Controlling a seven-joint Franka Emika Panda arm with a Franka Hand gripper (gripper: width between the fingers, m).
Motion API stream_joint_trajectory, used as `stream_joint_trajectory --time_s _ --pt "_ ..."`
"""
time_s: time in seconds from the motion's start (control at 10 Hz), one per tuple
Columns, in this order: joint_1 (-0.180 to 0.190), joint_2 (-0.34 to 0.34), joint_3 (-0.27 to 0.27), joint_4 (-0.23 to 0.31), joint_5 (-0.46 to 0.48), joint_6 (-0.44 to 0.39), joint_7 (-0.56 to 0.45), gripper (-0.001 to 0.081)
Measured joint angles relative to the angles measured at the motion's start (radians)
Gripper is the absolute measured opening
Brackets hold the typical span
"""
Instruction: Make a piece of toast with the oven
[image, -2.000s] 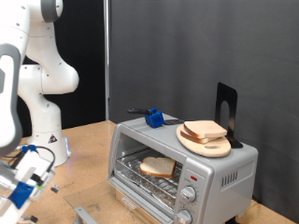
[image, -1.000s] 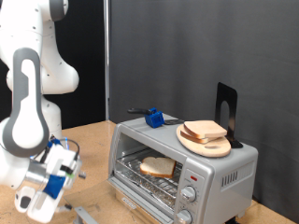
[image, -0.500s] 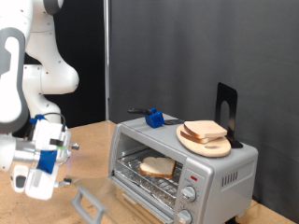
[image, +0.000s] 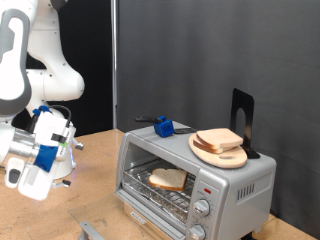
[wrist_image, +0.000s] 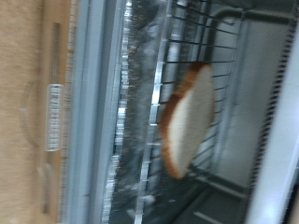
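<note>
The silver oven (image: 232, 183) stands at the exterior view's right with its door (image: 92, 229) dropped open at the bottom edge. One piece of toast (image: 168, 179) lies on the wire rack inside. The wrist view looks into that oven (wrist_image: 266, 140) and shows the same pale slice (wrist_image: 187, 117) on the rack bars, with no fingers in the picture. My gripper (image: 68, 142) hangs in the air to the exterior view's left of the oven, apart from it, with nothing seen between its fingers.
On the oven's roof sit a round wooden board (image: 222, 155) carrying more bread slices (image: 220, 139), a blue and black tool (image: 163, 126) and a black upright stand (image: 242, 115). The robot's white base (image: 50, 80) fills the left. A wooden table (image: 90, 150) lies below.
The gripper has risen from low near the open door at the bottom left to mid-height, turning as it went. The toast and the things on the oven have not moved.
</note>
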Motion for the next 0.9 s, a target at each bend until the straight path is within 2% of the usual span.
stream_joint_trajectory --time_s 0.2,0.3,0.5,0.7,0.9 --pt "-0.001 0.001 -0.005 -0.021 -0.021 0.132 0.023 0.0806" --pt "-0.001 0.016 -0.01 -0.032 -0.018 0.223 0.003 0.0806" --pt "-0.001 0.08 -0.011 -0.033 0.021 0.362 -0.057 0.0806" --pt "-0.001 0.162 -0.008 -0.011 0.061 0.413 -0.106 0.0806" --pt "0.0 0.253 0.005 0.023 0.092 0.417 -0.161 0.0806"
